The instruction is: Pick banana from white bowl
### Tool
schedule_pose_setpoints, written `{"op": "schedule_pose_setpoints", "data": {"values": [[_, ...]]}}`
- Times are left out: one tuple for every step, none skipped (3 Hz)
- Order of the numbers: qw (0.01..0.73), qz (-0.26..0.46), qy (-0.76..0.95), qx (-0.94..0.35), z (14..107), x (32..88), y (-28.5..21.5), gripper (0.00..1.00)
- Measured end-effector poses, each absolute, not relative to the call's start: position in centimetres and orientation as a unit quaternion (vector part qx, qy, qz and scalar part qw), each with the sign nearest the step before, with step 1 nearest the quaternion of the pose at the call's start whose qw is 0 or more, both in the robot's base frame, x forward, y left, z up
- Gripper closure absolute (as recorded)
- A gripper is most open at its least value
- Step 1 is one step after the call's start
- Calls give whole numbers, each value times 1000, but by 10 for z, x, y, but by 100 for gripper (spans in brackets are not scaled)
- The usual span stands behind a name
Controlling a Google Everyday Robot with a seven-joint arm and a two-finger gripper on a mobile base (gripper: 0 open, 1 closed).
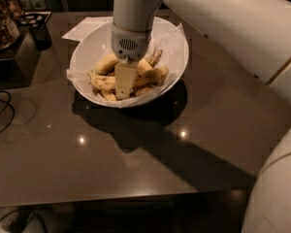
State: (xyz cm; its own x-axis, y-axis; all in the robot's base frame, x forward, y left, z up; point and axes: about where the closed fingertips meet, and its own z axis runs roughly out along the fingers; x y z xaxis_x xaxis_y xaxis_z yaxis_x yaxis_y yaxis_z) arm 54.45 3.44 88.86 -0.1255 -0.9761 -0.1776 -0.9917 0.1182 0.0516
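The white bowl (178,52) lined with crumpled white paper stands on the dark table, toward the back. Several bananas lie in it. The long, speckled yellow banana (103,83) lies across the bowl's front, from left to right, with its middle hidden behind my gripper. My gripper (123,84) hangs straight down from the white wrist into the bowl, right over the middle of that banana and down among the fruit. A shorter arched banana (106,63) and small stubby pieces (154,57) lie behind it.
A white paper sheet (85,29) lies behind the bowl. A dark box (39,33) and a jar (1,21) stand at the back left. Cables (1,111) hang at the left. My white arm (242,38) spans the right side. The table's front edge (136,198) is near.
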Motion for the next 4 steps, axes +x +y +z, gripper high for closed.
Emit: {"op": "schedule_pose_setpoints", "data": {"values": [[49,76,746,-660,883,544,32,63],[57,76,746,-659,883,547,36,87],[57,76,746,-659,884,547,36,100],[66,77,745,-660,896,544,36,100]]}}
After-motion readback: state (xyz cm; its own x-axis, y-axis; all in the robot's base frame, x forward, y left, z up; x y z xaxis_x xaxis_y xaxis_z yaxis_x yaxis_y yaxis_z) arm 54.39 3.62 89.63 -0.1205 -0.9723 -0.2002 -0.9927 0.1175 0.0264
